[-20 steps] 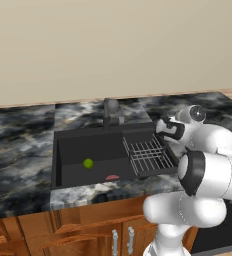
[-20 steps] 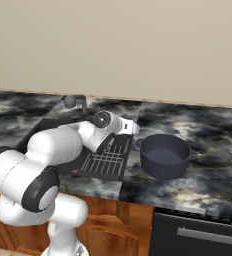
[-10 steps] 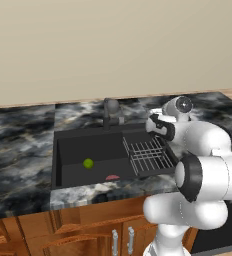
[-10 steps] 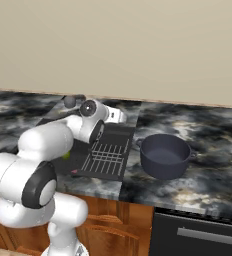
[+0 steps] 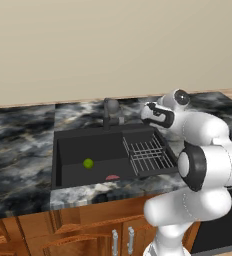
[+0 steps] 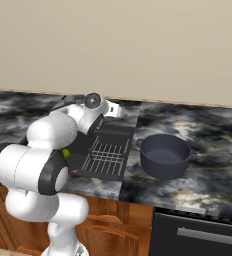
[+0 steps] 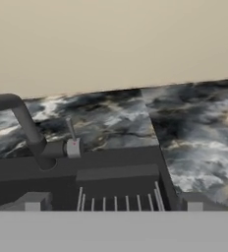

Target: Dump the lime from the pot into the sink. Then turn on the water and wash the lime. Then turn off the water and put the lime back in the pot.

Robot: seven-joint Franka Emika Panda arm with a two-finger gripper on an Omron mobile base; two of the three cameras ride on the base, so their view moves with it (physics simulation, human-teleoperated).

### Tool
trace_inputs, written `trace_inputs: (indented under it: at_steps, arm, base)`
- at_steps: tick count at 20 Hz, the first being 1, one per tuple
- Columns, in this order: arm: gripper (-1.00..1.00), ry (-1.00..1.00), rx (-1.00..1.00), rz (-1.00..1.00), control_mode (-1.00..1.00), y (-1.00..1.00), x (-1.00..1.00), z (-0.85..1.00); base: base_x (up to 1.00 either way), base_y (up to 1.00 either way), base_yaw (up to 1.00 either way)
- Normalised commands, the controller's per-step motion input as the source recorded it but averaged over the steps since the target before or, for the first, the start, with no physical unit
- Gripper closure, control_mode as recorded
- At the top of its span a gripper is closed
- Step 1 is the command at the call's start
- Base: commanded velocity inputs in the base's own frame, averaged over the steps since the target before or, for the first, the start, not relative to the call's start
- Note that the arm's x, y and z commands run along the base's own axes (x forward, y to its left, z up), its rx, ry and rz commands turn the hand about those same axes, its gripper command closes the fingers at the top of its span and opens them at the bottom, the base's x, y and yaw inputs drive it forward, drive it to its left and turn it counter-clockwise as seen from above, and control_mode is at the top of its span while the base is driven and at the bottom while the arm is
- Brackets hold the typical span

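The matte black sink point(image 5: 68, 150) holds the small yellow-green lime point(image 5: 88, 163) on its floor, with a flat pink-red patch point(image 5: 112, 177) just beside its near wall and a grey wire rack point(image 5: 149, 154) at its right end. The round dark blue-grey pot point(image 6: 166, 155) stands empty on the marbled counter point(image 6: 208, 145). Farther back, the gripper point(image 5: 144, 113) hovers near the faucet point(image 5: 109, 111), jaws spread wide, its fingertips hard to make out

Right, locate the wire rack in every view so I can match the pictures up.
Left base view: wire rack, right part of the sink.
Right base view: left of centre, beside the pot.
Hand view: bottom centre, its bars.
Shared landmark: the faucet.
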Motion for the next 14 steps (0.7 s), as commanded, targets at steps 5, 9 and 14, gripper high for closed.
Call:
trace_inputs:
  at_steps: [5,9,14]
  arm:
    - [-1.00,0.01,0.10,0.07,-1.00,0.27,0.02,-0.08]
    - [-1.00,0.00,0.06,0.06,-1.00,0.23,0.02,-0.04]
    - [-1.00,0.02,0.02,0.04,-1.00,0.12,0.27,0.00]
  base:
    - [0.00,0.00,0.00]
    - [0.00,0.00,0.00]
    - [0.00,0.00,0.00]
